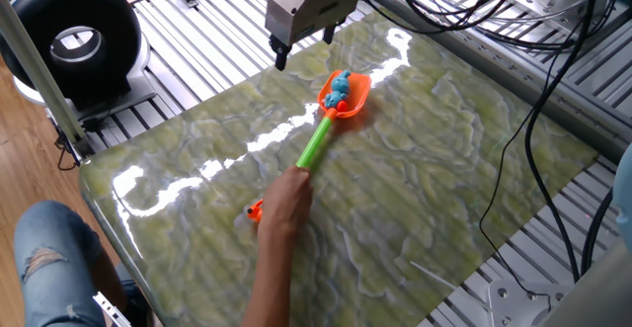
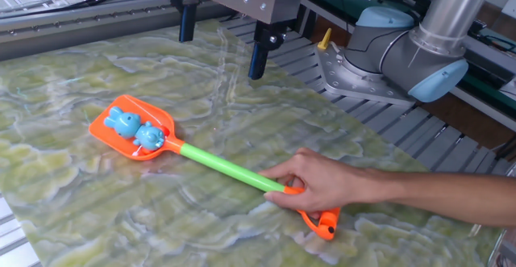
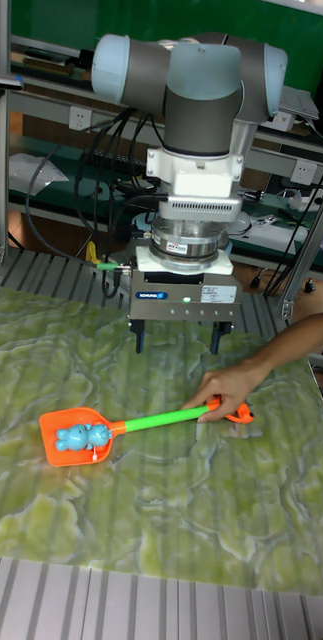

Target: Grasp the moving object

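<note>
The moving object, a small light-blue lumpy toy, lies in the orange head of a scoop with a green handle. A person's hand holds the end of that handle. My gripper hangs open above the marble table, behind the scoop head and apart from the toy, with nothing between its fingers.
A small orange piece lies under the person's hand. The arm's base stands at the table's far edge. A black round device, cables and slatted metal frame surround the table.
</note>
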Motion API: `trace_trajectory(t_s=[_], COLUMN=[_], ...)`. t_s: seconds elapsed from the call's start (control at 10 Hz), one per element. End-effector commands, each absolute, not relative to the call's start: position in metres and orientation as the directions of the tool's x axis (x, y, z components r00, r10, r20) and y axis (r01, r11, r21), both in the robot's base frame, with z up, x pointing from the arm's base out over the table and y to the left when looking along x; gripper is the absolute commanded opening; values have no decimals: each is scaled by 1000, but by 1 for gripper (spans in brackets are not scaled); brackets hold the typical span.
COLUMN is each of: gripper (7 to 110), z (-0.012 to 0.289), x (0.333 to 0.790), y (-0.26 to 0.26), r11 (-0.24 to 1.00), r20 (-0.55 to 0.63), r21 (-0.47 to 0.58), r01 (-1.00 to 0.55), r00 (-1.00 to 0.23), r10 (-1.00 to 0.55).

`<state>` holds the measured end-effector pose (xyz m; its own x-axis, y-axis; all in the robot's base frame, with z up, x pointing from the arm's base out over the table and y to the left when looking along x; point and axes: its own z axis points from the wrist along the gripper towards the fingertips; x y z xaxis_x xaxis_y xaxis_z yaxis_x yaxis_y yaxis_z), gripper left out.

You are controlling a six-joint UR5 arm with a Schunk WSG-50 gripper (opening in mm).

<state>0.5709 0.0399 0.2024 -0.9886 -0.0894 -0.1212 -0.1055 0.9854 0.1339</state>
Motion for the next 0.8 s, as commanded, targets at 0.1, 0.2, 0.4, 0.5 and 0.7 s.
trace_trajectory(t_s=[0.1,0.2,0.4,0.5,0.7], gripper=[7,7,7,7,7], z=[201,199,198,197,194], x=[567,566,564,564,565], y=[32,30,26,26,24], r11=[984,984,984,983,983], r20=[-108,-102,-93,-92,-91], r21=[102,93,79,77,69], r01=[-148,-154,-163,-164,-170], r00=[-985,-984,-983,-983,-982], r10=[-137,-144,-155,-157,-164])
